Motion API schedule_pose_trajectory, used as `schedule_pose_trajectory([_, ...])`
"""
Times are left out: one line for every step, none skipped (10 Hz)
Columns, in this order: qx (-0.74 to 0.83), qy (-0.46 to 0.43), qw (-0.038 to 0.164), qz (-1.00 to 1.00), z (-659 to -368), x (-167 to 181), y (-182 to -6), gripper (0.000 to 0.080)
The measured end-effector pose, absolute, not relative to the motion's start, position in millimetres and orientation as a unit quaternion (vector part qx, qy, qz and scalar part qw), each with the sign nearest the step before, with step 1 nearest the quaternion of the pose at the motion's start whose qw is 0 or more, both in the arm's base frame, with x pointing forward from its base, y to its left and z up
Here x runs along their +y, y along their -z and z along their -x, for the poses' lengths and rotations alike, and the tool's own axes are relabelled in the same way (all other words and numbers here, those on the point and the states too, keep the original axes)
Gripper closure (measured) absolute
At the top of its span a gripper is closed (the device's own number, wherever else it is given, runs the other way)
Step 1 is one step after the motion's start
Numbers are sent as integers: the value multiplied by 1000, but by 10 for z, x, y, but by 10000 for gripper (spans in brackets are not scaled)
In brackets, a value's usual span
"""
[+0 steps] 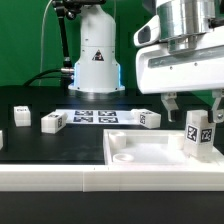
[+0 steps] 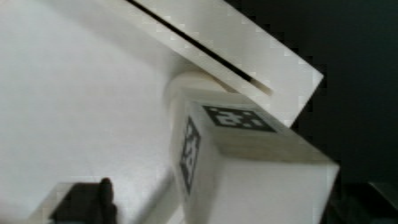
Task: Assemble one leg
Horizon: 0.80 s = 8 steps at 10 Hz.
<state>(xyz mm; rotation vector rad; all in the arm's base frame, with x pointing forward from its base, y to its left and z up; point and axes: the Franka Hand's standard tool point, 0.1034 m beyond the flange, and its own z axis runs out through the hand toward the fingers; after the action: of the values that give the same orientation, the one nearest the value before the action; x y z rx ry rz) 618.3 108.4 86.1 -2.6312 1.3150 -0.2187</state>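
Observation:
A leg [image 1: 197,136], a small white block with tags on its faces, stands upright on the far right part of the wide white panel [image 1: 140,152]. My gripper [image 1: 195,112] hangs just above it, open, with one finger on each side of the leg's top. In the wrist view the leg [image 2: 240,150] stands beside the dark fingertip at the lower left. There is a gap between that finger and the leg. The panel's flat face [image 2: 71,100] and its raised rim [image 2: 231,50] lie behind it.
The marker board [image 1: 95,116] lies behind the panel. Other white legs lie on the black table: one [image 1: 22,115] at the far left, one [image 1: 53,121] beside it, one [image 1: 148,117] by the marker board's right end. The robot base [image 1: 95,55] stands at the back.

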Motion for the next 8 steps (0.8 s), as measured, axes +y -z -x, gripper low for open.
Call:
schedule_pose_trajectory([377, 79, 89, 919, -6202, 1084, -853, 160])
schedule_pose_trajectory([320, 81, 82, 940, -6214, 1100, -850, 160])
schedule_pose_trajectory([269, 84, 73, 957, -6221, 1117, -845, 151])
schedule_pose_trajectory([214, 80, 61, 972, -6223, 1141, -831, 151])
schedule_pose_trajectory([165, 79, 53, 982, -6241, 1147, -827, 150])
schedule_pose_trajectory([133, 72, 46, 987, -6241, 1164, -818, 150])
schedule_pose_trajectory([68, 63, 31, 995, -6238, 1175, -814, 150])
schedule_pose_trajectory([13, 61, 20, 998, -6238, 1173, -817, 150])
